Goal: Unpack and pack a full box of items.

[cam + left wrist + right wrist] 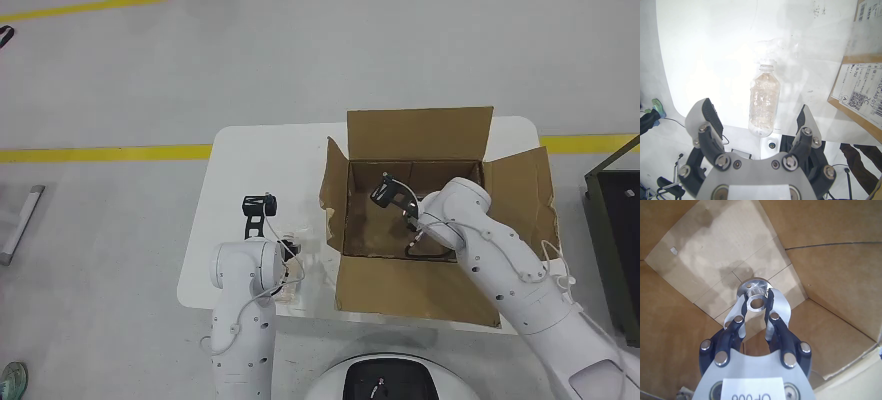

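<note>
From above, the open cardboard box (420,135) sits on the white table (260,150). The right arm (480,240) reaches down inside the box, and the left arm (245,290) stands over the table just beside the box's outer wall.

At the left wrist, the left gripper (755,106) hangs over the table with its fingers spread wide and nothing between them. Under it a clear plastic bottle (763,102) lies on its side on the table, its base at the table's edge. It is near the box (853,115) but apart from it.

At the right wrist, the right gripper (757,295) is low inside the box, and its fingers are closed on the neck of a metal flanged hub (755,282). The hub is close to the box floor (696,247); whether it touches the floor I cannot tell. No other item shows on the stretch of floor in view.

This looks like the unpacking half: the bottle is already out and the hub is gripped for removal. The next move calls for a straight lift, high enough to clear the box walls and flaps. Then the hub should travel over the wall to bare table, set down apart from the bottle so it does not roll it off the edge.
</note>
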